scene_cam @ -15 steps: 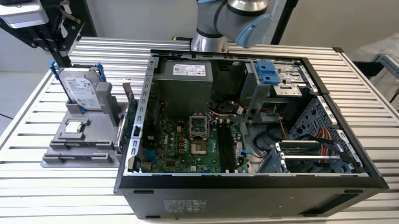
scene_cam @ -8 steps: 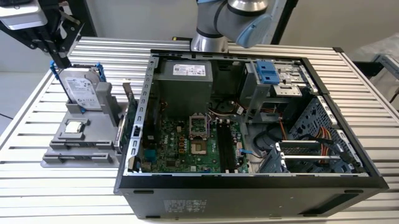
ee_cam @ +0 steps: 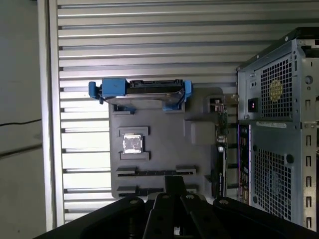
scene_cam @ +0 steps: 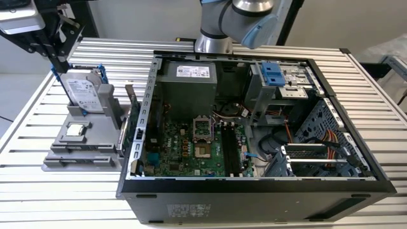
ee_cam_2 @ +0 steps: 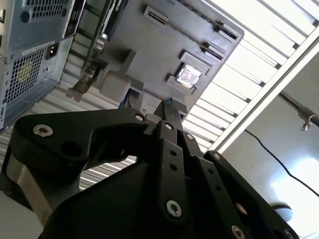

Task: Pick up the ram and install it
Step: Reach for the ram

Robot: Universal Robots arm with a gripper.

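The ram is two thin dark sticks standing on edge in the holders at one end of a grey fixture beside the computer case; in the exterior view the ram is at the near end. My gripper hangs over the far end of the fixture, just above the blue-framed hard drive, well away from the ram. In both wrist views the gripper has its black fingers pressed together with nothing between them.
The open computer case takes up the exterior view's middle and right, with the motherboard and its long black slots exposed. A small silver processor chip lies on the fixture. Everything stands on a slatted metal table.
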